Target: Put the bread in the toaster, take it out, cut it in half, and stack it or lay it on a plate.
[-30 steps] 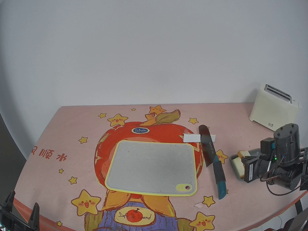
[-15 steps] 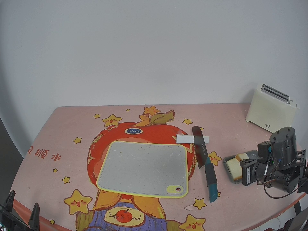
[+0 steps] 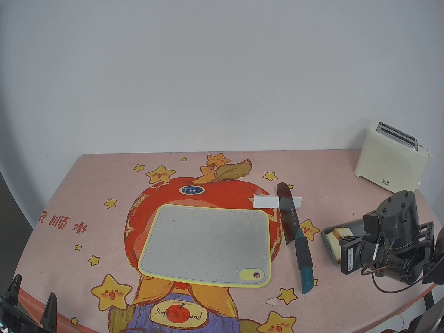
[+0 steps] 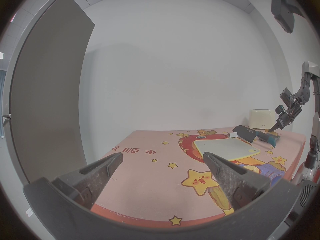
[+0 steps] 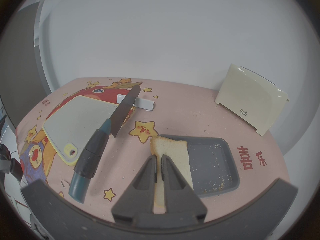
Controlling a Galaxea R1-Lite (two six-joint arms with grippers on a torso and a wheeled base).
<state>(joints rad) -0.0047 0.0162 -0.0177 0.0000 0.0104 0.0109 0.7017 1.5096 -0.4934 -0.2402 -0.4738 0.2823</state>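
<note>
Nearby: knife (image 3: pixel 295 236) between cutting board (image 3: pixel 206 243) and tray (image 5: pixel 213 164) | toaster (image 3: pixel 391 158) behind tray

This is looking like a test room staged as a kitchen, perhaps a lab. A cream toaster (image 3: pixel 392 156), a grey cutting board (image 3: pixel 208 243) and a knife (image 3: pixel 296 239) are sitting on a rectangular pink cartoon-printed tabletop (image 3: pixel 333 172), which is standing against a bare white wall (image 3: pixel 222 70), with a plain grey panel (image 4: pixel 46 94) rising beside it.
</note>
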